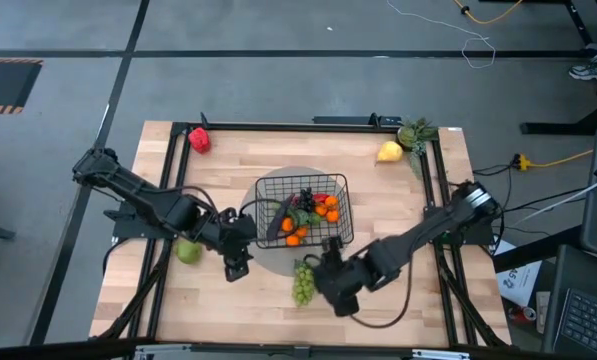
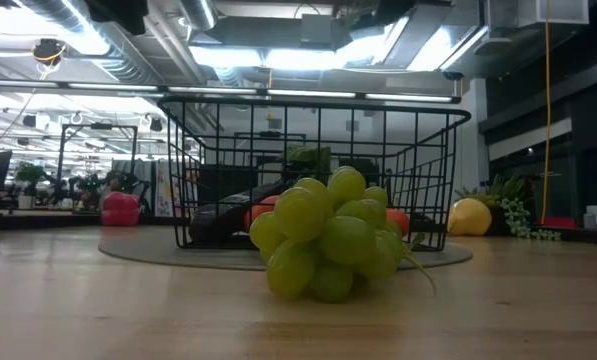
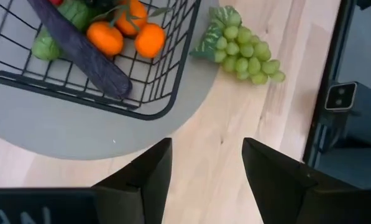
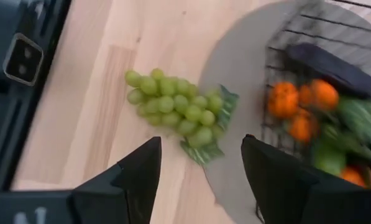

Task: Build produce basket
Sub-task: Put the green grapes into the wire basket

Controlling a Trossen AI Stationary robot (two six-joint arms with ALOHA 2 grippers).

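The black wire basket [image 1: 303, 208] stands on a round grey mat [image 1: 278, 258] at the table's middle. It holds an eggplant [image 3: 79, 46], oranges [image 3: 128, 34], green pieces and something red. A bunch of green grapes [image 1: 303, 282] lies on the wood just near of the mat; it also shows in the low view [image 2: 328, 240]. My right gripper [image 4: 201, 146] is open and empty, just right of the grapes [image 4: 173, 106] and pointing at them. My left gripper [image 3: 207, 146] is open and empty over the mat's near-left edge, left of the grapes [image 3: 244, 46].
A green apple [image 1: 187, 251] lies beside my left arm. A red pepper [image 1: 199, 139] sits at the far left corner, and a yellow pear [image 1: 389, 152] and a leafy green bunch [image 1: 415, 132] at the far right. Black rails [image 1: 433, 190] frame the table.
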